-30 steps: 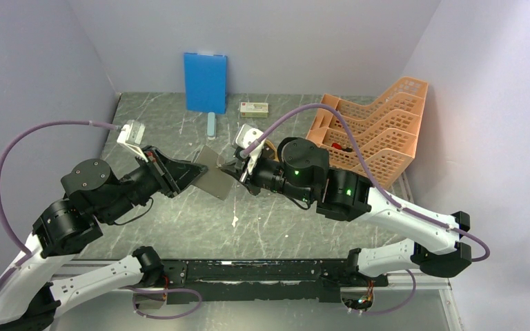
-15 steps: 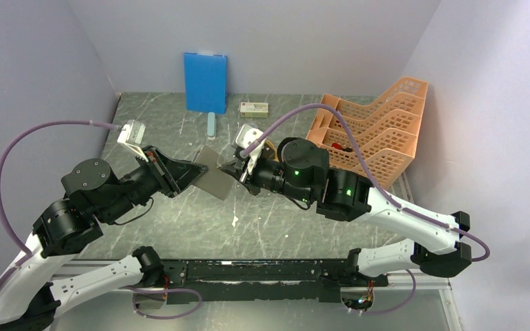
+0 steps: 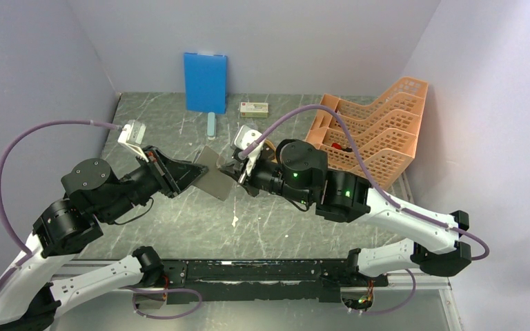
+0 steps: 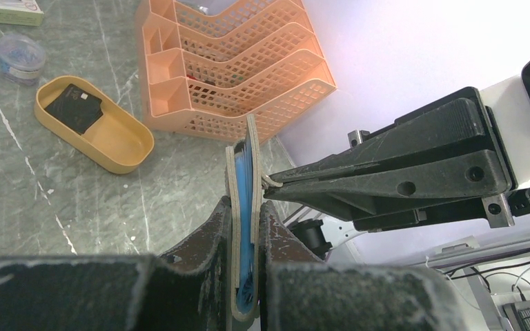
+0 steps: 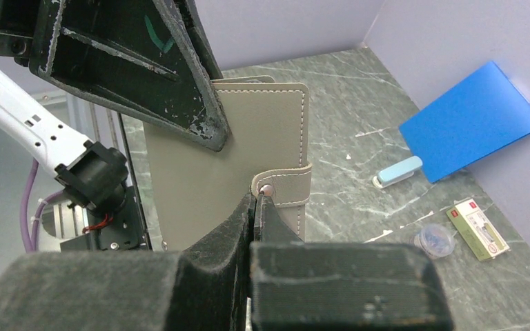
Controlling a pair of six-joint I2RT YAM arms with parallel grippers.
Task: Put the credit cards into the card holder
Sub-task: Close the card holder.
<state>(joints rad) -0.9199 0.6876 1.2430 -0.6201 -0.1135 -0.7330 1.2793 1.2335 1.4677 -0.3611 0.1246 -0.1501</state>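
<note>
Seemingly nothing shifts: the left fingers [image 4: 203,238] stay clamped on the card holder [image 5: 248,152] while the right fingers [image 5: 231,227] pinch its strap [image 5: 288,187], so no card goes in yet.

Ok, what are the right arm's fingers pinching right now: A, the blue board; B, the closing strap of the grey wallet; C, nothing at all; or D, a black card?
B: in the right wrist view the right fingers are shut on the snap strap of the grey wallet, which the left fingers also grip.
</note>
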